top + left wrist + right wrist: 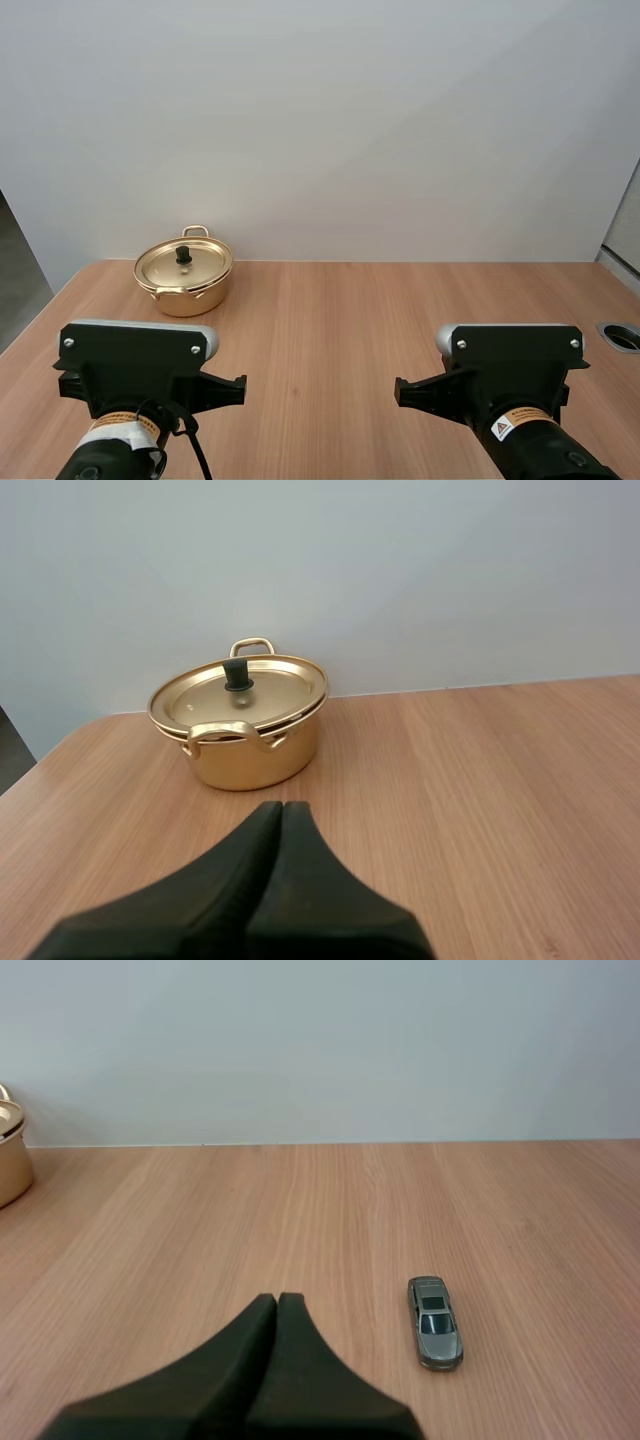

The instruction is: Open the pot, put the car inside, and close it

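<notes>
"Gold-coloured pot (184,279), far left of the table (330,330), up near the wall (320,120). Do you see it?"

"I do. The lid (186,263) sits flat on it, closed, with a small black knob (184,256) in the middle. One of the handles (233,732) faces the arms and the other faces the wall."

"How are the arms standing?"

"Both low over the near edge of the table, side by side and well apart, with wrists level and pointing straight ahead at the wall. The left arm (135,375) lines up roughly with the pot, and the right arm (510,375) is over on the other side."

"And the claws?"

"The left gripper (281,806) has its two black fingers pressed together into one dark wedge, pinching nothing. It points at the pot with bare wood between them. The right gripper (277,1298) is the same, fingers closed flat against each other with nothing in them."

"Where's the car (434,1322)?"

"It's a little grey one, standing on its wheels on the wood in front of the right gripper, a bit off to its right. It runs lengthwise, away from the arm, and is not touching the fingers. It's well apart from the pot, which sits way over at the left."
</notes>
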Controlling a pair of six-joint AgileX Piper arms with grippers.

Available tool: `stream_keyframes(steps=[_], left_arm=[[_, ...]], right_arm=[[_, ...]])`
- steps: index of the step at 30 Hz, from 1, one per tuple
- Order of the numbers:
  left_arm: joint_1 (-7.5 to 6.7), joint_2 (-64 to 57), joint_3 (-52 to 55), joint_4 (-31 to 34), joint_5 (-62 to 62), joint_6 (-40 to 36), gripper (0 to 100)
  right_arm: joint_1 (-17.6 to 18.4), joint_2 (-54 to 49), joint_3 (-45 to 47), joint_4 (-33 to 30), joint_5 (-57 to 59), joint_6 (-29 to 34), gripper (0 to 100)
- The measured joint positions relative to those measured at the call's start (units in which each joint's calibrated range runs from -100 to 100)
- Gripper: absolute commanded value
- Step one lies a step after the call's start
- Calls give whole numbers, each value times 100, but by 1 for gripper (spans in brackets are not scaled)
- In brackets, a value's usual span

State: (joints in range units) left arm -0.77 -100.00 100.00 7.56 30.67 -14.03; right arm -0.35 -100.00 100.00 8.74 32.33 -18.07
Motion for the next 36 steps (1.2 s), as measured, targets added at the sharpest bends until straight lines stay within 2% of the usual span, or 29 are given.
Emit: stream_keyframes(steps=[14, 18, 26, 32, 36], left_arm=[[0, 0, 0, 0, -104, 0, 0], [0, 0, 0, 0, -63, 0, 0], [0, 0, 0, 530, -384, 0, 0], [0, 0, 0, 1566, -1704, 0, 0], [0, 0, -231, 2249, -2755, -92, 0]], right_arm=[[0, 0, 0, 172, -17, 0, 0], [0, 0, 0, 151, -342, -66, 0], [0, 0, 0, -535, -781, -66, 0], [0, 0, 0, -1598, -2318, -66, 0], [0, 0, 0, -2177, -3311, -298, 0]])
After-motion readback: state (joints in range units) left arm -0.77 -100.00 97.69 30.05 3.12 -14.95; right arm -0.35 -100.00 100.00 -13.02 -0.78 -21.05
